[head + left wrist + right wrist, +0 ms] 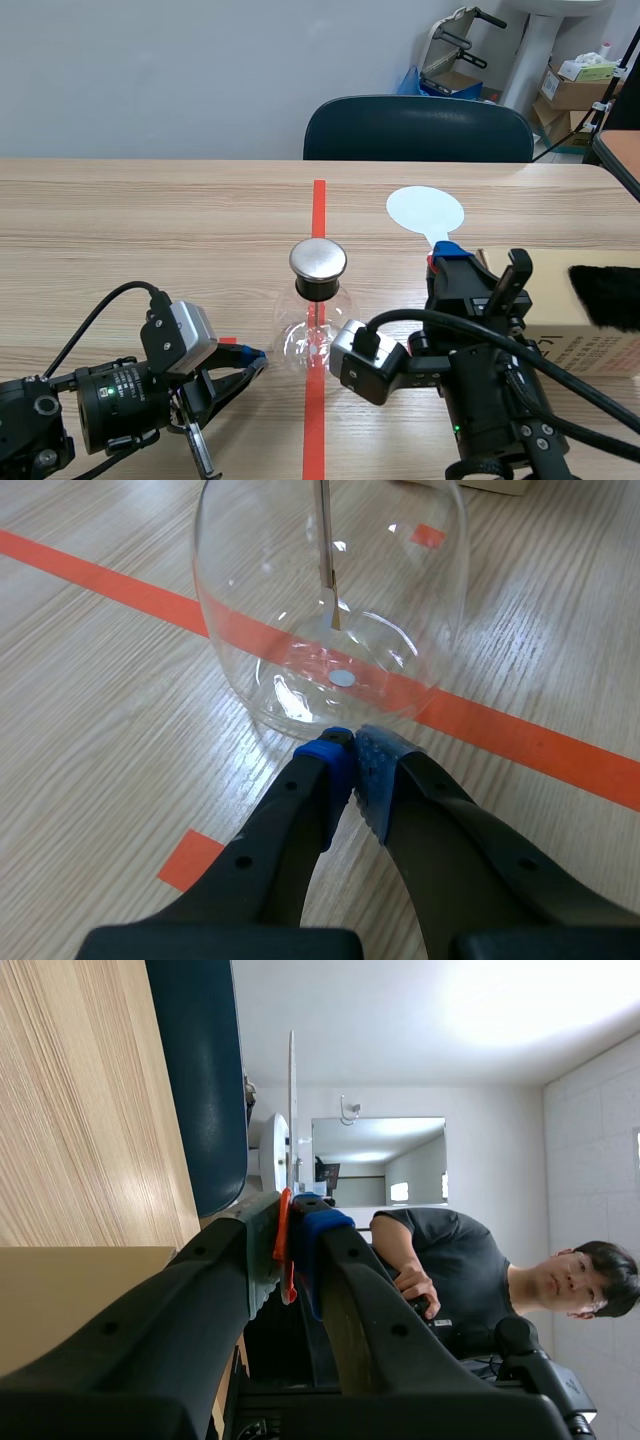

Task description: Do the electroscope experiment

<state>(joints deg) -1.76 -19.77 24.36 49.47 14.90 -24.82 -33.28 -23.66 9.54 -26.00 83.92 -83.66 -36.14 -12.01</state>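
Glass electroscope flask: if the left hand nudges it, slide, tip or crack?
Probably fragile: the clear round glass flask looks thin-walled. Possibly top-heavy, with the round metal cap on its narrow neck, so a high push might tip it. The shut left hand is low by its base; a nudge there likely slides it.

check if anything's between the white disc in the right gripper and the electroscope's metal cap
Nothing visible does: only open space lies between the white disc, held by the right gripper, and the metal cap.
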